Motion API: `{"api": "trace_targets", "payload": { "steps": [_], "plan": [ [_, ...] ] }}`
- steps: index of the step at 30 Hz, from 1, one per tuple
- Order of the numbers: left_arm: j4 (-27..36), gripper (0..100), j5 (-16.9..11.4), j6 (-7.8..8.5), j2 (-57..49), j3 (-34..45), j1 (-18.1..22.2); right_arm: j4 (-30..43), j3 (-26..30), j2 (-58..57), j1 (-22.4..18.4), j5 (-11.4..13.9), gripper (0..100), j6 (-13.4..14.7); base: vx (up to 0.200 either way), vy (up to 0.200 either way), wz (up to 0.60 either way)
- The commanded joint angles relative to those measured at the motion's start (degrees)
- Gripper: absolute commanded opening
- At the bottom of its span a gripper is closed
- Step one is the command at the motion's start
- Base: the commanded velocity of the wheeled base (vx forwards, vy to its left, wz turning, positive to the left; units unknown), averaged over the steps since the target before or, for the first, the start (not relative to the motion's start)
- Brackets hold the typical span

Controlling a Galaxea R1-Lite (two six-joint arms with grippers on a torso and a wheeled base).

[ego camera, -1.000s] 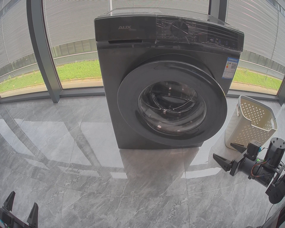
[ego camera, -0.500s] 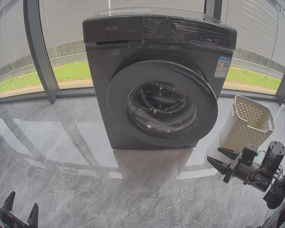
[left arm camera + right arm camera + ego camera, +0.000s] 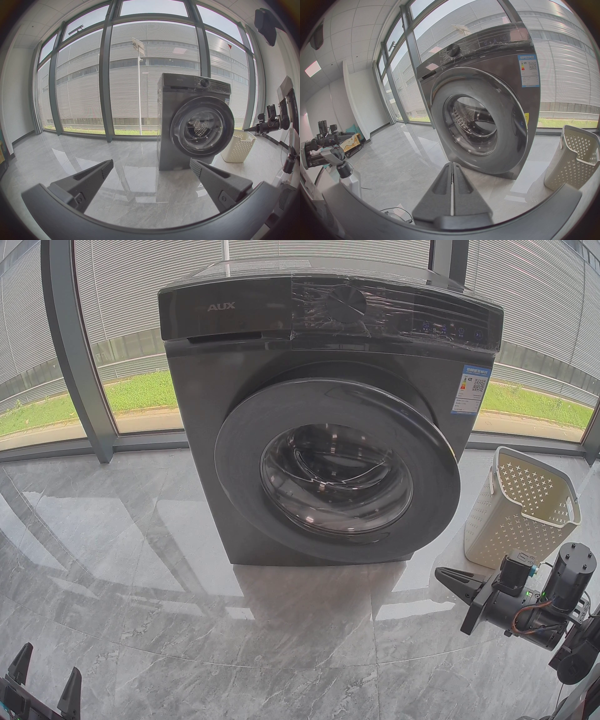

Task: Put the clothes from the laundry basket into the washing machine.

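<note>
The dark grey washing machine (image 3: 337,427) stands on the floor straight ahead with its round glass door (image 3: 337,477) slightly ajar. To its right sits the cream perforated laundry basket (image 3: 522,515); its inner walls show and its bottom is hidden. My right gripper (image 3: 440,572) hangs shut and holding nothing, low in front of the basket, pointing toward the machine's lower right corner. In the right wrist view its gripper (image 3: 452,164) has both fingers pressed together, facing the door (image 3: 478,122) and the basket (image 3: 578,159). My left gripper (image 3: 49,659) is open well above the floor at the front left.
Glossy grey floor tiles (image 3: 156,590) stretch wide to the machine's left and front. Tall windows with dark frame posts (image 3: 75,359) run behind the machine. A thin cable (image 3: 397,212) lies on the floor near the robot's base.
The head camera has shifted, so the machine looks larger and more to the left. My right gripper has gone from open to shut. The left gripper has stayed open.
</note>
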Motion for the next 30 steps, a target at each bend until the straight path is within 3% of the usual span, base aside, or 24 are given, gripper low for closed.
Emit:
{"api": "trace_targets", "payload": {
  "steps": [1,6,12,24,30],
  "plan": [
    [0.1,100,0.0,-0.10,-0.8,0.9,0.0,0.0,0.0,0.2,0.1,0.0,0,0.0,0.200,0.000,0.00],
    [0.0,100,0.0,-0.19,-0.8,0.9,0.0,-0.1,-0.1,0.8,0.0,0.0,0,0.1,0.200,0.000,0.00],
    [0.0,100,0.3,-0.10,-0.8,1.0,0.0,-0.1,-0.1,0.9,0.0,0.0,0,0.1,0.000,0.000,0.00],
    [0.0,100,0.3,-0.19,-0.8,1.0,0.1,0.0,0.4,1.1,0.6,0.1,0,0.1,0.000,-0.200,0.00],
    [0.0,100,0.3,-0.10,-0.8,1.0,0.1,0.0,1.5,1.8,2.3,0.3,0,0.1,0.000,0.000,0.00]
  ]
}}
